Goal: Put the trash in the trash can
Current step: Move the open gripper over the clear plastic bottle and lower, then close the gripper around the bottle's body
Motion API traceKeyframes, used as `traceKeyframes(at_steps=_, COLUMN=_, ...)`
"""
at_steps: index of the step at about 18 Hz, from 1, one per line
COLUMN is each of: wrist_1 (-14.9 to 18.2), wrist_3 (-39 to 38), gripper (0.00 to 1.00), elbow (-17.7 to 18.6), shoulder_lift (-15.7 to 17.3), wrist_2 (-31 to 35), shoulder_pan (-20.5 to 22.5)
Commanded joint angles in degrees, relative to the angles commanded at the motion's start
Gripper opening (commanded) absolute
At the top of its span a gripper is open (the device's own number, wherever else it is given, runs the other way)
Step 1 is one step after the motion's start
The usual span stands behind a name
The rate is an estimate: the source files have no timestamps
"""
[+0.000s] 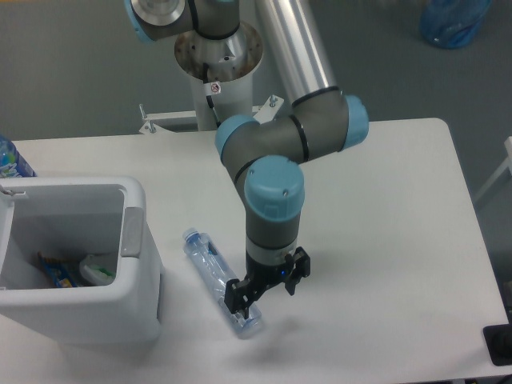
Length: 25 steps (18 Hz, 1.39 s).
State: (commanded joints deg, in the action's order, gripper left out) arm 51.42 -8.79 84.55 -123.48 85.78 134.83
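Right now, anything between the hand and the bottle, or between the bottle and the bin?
Nothing visible. The open hand sits right over the bottle's lower end, and only bare table lies between the bottle and the bin on its left.
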Motion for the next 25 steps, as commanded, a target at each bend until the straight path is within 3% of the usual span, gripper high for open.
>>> traceKeyframes(at_steps=4, wrist_1=-0.79, wrist_3=0.26, gripper=1.0, elbow=-0.26, shoulder_lift=-2.38, wrist_2=1.4, shoulder_pan=-2.11)
traceKeyframes(at_steps=18, wrist_1=-1.23, wrist_3=0.09, gripper=0.98, elbow=0.09, shoulder_lift=-5.72, wrist_2=4.75, shoulder_pan=-4.22)
traceKeyframes(at_steps=21, wrist_1=-2.64, wrist_3=0.09, gripper=0.93, elbow=0.61, shoulder_lift=-5.9, wrist_2=4.84, shoulder_pan=-4.31)
traceKeyframes(at_steps=25, wrist_1=-2.64, wrist_3=0.09, gripper=0.74, elbow=0.7, shoulder_lift=-5.72, wrist_2=4.92, shoulder_pan=-4.57)
